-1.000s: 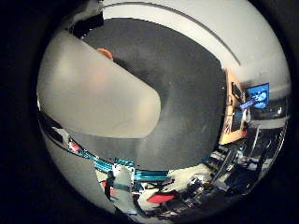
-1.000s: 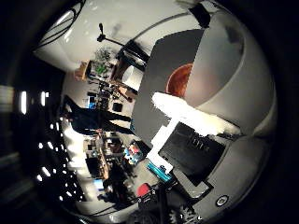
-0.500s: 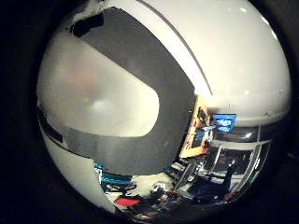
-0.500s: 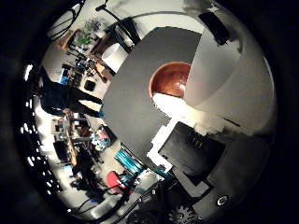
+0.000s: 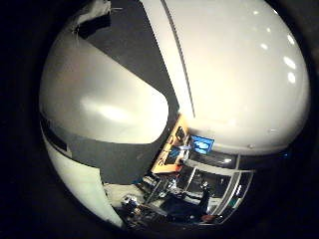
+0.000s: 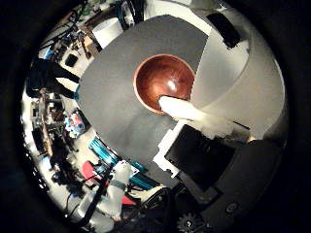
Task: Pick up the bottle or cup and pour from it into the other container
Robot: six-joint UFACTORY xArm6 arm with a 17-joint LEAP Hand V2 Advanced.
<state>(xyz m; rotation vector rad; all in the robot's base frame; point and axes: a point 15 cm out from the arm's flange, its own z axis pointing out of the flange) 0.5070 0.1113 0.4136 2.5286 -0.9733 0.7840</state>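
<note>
A white cup (image 6: 240, 85) lies close against the palm and fills much of the little finger side view (image 5: 104, 107). My right hand (image 6: 199, 145) is shut on it, with a white finger (image 6: 182, 109) curled across its wall. The cup is tilted on its side. Its rim edge hangs over a reddish-brown wooden bowl (image 6: 163, 80), which stands on the dark grey mat (image 6: 114, 104) below the palm. The bowl's inside looks glossy, and I cannot make out any contents. The cup's mouth is hidden from both views.
The grey mat (image 5: 137, 47) lies on a white table (image 5: 234, 74). Beyond the table's edge are a teal frame (image 6: 104, 150), a red object (image 6: 90, 170), a lit blue monitor (image 5: 202, 144) and cluttered benches (image 6: 53, 126).
Both views have swung round as the hand turned, tipping the cup further. The bowl, half hidden by the cup before, now shows almost whole beneath the cup's edge.
</note>
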